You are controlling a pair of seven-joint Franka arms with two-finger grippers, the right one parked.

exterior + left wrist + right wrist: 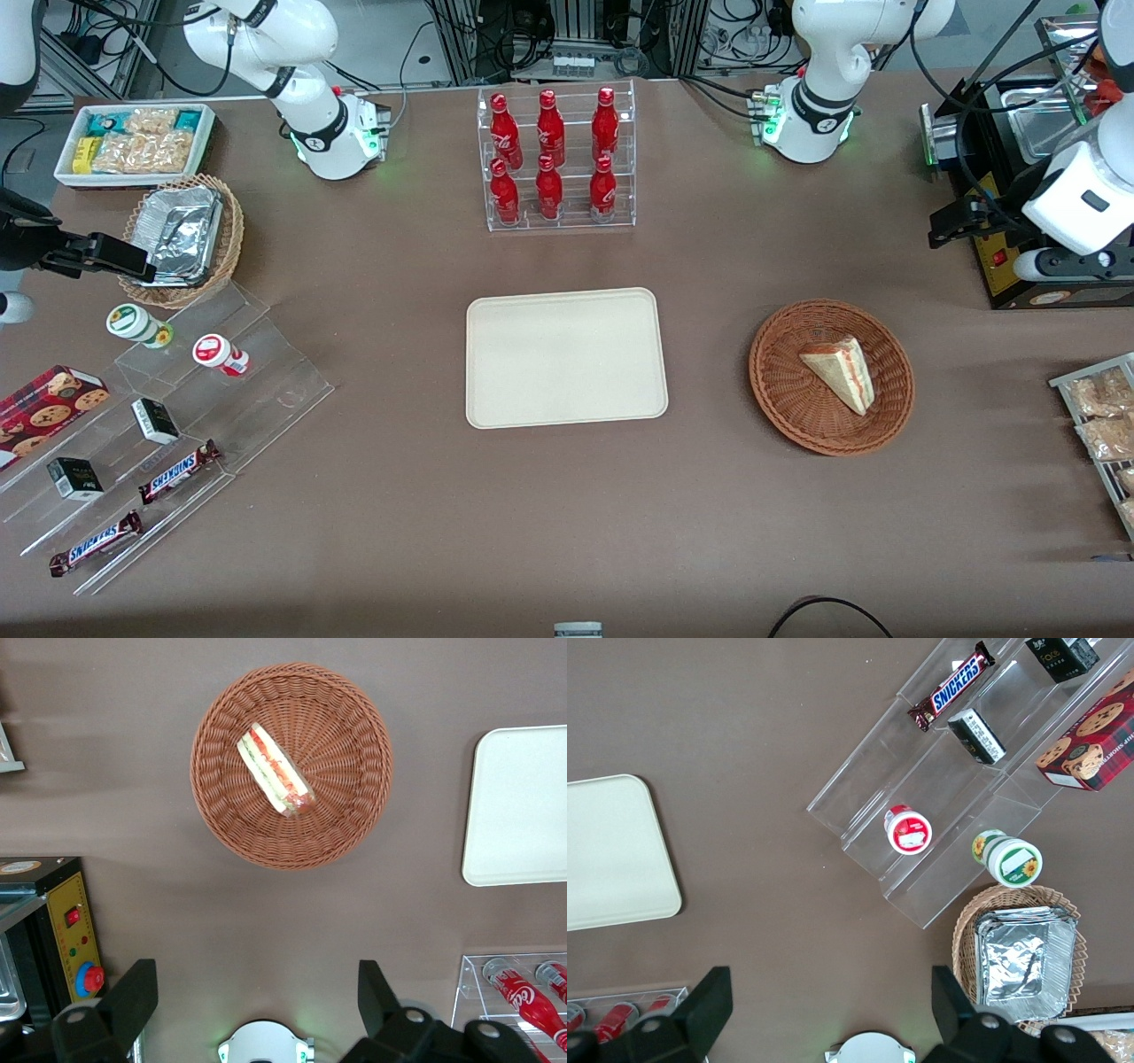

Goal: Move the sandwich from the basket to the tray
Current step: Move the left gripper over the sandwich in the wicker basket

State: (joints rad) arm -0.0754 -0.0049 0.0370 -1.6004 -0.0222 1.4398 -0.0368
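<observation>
The sandwich [842, 372] is a pale wedge with red, orange and green filling. It lies in the reddish-brown wicker basket [780, 399] toward the working arm's end of the table. The cream tray [567, 357] lies bare at the table's middle, beside the basket. My left gripper [955, 223] hangs high above the table, farther from the front camera than the basket, open and empty. The left wrist view shows its spread fingers [133, 992] around the gripper [255, 983], with the sandwich [275, 771], the basket [354, 815] and a corner of the tray [523, 806] below.
A clear rack of red bottles [556, 159] stands farther from the camera than the tray. A black appliance [1019, 257] with a red button sits by the gripper. A wire rack of snack packets [1103, 425] lies near the basket. Acrylic steps with snacks [177, 416] and a tan foil-tray basket [182, 239] sit toward the parked arm's end.
</observation>
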